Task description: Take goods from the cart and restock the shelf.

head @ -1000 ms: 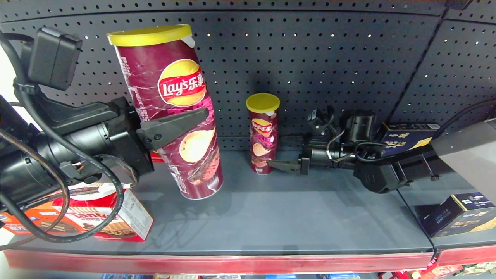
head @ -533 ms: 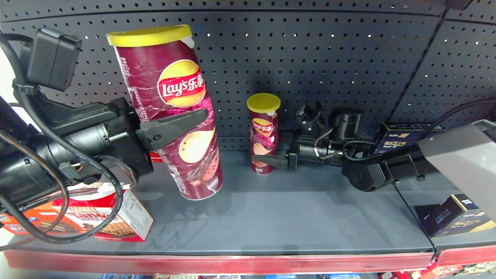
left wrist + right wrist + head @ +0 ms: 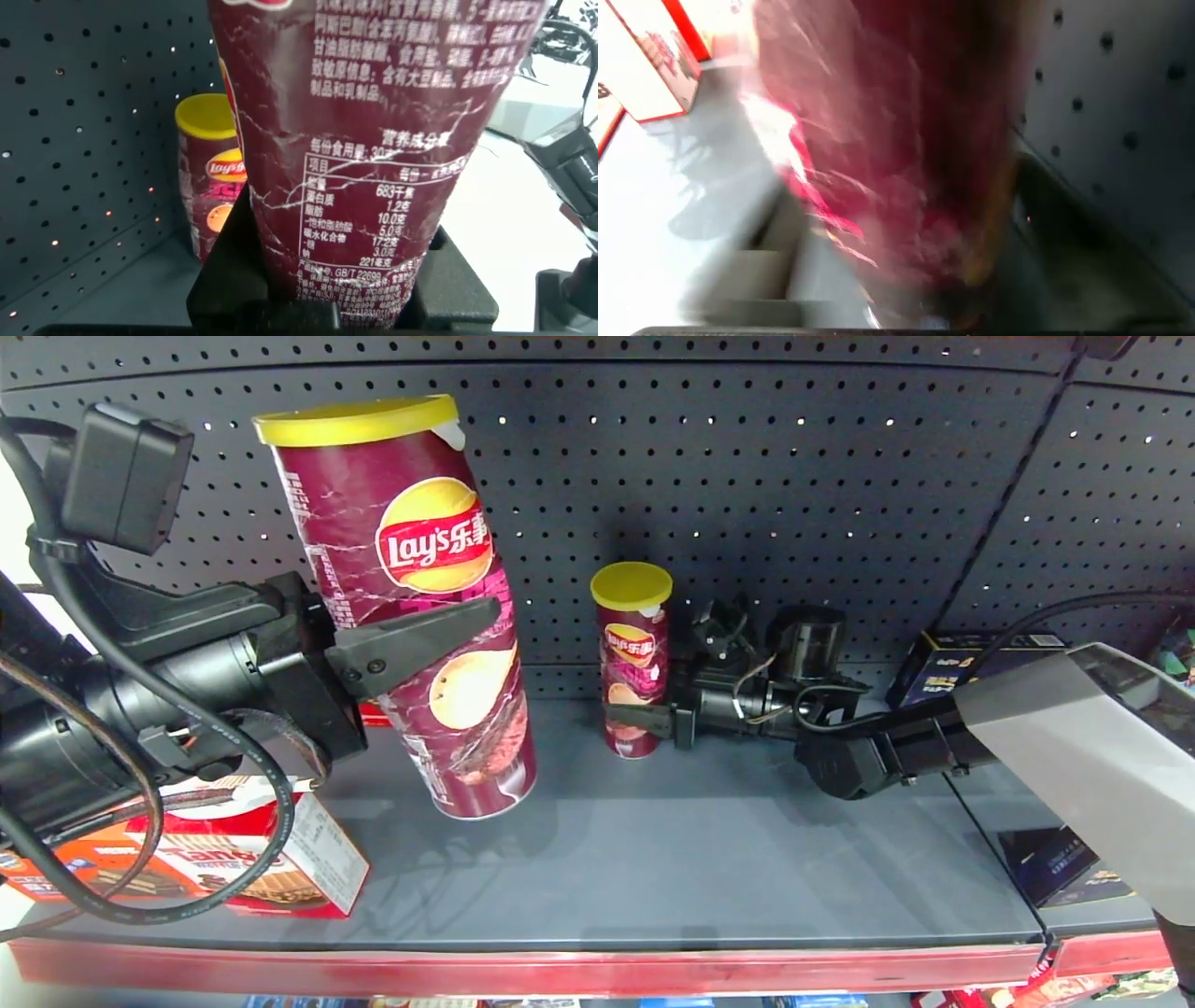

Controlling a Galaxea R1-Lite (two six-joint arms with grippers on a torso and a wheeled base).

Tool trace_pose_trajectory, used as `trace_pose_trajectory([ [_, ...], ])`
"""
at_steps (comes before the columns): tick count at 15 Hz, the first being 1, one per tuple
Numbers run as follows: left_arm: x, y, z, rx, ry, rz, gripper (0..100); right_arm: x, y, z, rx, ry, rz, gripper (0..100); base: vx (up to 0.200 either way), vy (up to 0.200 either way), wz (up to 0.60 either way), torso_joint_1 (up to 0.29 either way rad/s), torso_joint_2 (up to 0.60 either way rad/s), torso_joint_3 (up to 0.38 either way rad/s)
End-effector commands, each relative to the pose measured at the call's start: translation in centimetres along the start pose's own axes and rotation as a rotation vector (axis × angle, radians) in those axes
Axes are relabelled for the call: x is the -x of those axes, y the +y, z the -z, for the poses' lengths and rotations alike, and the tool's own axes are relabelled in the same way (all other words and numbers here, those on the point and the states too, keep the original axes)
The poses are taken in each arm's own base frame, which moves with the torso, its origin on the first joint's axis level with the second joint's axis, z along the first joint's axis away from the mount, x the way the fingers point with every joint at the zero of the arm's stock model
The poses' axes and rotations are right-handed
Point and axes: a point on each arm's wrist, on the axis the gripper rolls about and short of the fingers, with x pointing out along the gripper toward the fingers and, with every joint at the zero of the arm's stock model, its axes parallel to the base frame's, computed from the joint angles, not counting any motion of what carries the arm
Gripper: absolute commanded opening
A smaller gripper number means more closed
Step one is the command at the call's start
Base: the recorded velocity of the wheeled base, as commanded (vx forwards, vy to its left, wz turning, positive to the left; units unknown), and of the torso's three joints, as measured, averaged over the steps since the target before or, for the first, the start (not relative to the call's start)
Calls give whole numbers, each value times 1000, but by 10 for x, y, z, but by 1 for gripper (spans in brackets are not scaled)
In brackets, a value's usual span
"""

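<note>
Holding a big chip can (image 3: 401,523) tilted over the shelf (image 3: 653,859), with the left claw (image 3: 457,630) clamped tight round its middle.
Its yellow lid end leans off to the left, out in front of the pegboard (image 3: 794,476). The small chip can (image 3: 633,658) stands upright at the back by the pegboard. The right claw (image 3: 635,721) is right up at its lower half, but I can't tell if it's gripping or loose. A red wafer box (image 3: 280,877) lies at the front left.

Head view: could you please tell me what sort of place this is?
Probably a shop aisle: a grey shelf with red edge strip, dark pegboard backing, and maroon yellow-lidded crisp tubes as stock.
</note>
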Motion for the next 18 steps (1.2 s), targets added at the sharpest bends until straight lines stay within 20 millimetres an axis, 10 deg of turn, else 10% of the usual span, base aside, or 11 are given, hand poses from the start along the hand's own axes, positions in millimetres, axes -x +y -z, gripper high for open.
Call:
trace_pose_trajectory([
  [1,0,0,0,1,1,0,0,-2,0,4,-6,4,-3,0,0,0,0,0,0,0],
  [10,1,0,1,2,2,-3,0,25,28,-43,19,-16,42,0,0,0,0,0,0,0],
  [14,7,-4,5,10,14,-3,0,53,86,-70,0,-31,82,0,0,0,0,0,0,0],
  [18,13,-8,4,14,11,-3,0,78,143,-55,-26,-52,71,0,0,0,0,0,0,0],
])
